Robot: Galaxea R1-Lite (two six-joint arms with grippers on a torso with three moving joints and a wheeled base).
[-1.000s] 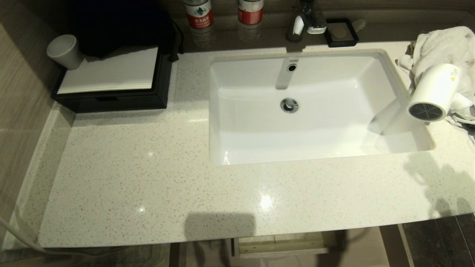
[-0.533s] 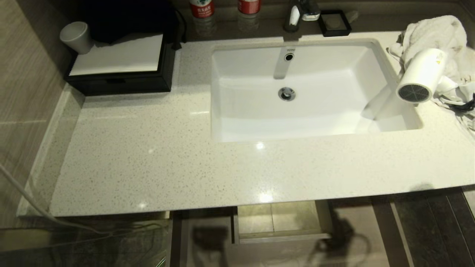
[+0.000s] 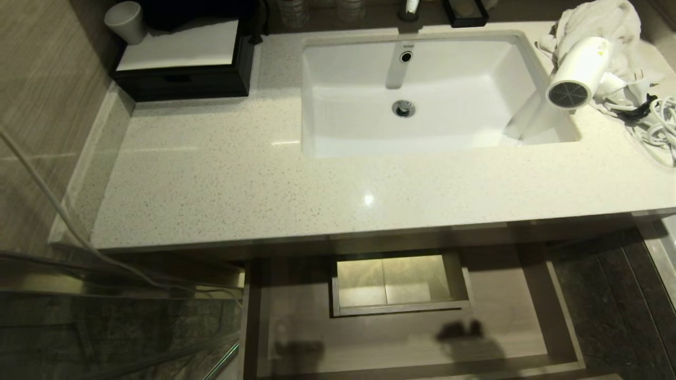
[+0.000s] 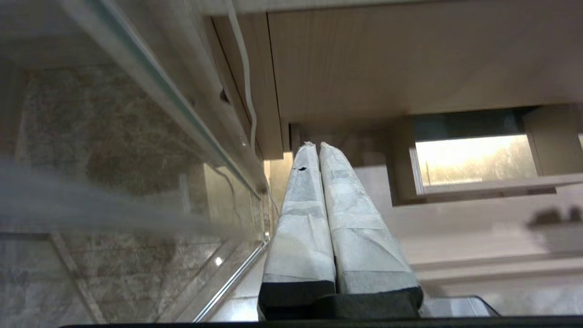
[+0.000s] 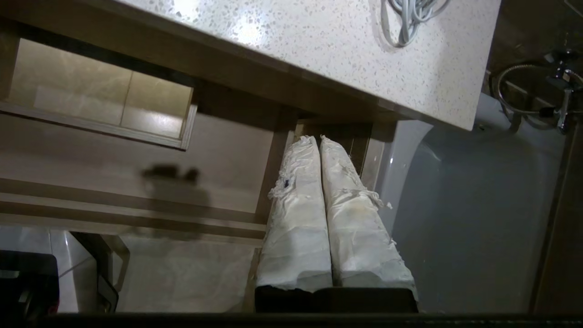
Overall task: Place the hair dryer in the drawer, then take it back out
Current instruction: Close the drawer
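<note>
Since a second ago my whole head view has slid: the speckled pale stone counter (image 3: 222,179) sits higher in frame, and far more of the wide, shallow light-brown wood-grain drawer (image 3: 507,311) shows open at the bottom, its boxed cutout (image 3: 398,282) lit. That is the camera dipping, not the things moving.

Neither arm appears in the head view. My left gripper (image 4: 318,146) hangs by the drawer's corner, tape-wrapped fingers pressed together, empty. My right gripper (image 5: 318,139) points at the drawer's other side, fingers clenched on nothing.

The small white plastic hair dryer (image 3: 578,71) lies at upper right, beside the white sink (image 3: 422,126), on a white terry towel (image 3: 597,21), long axis diagonal, grey grille facing lower left.
</note>
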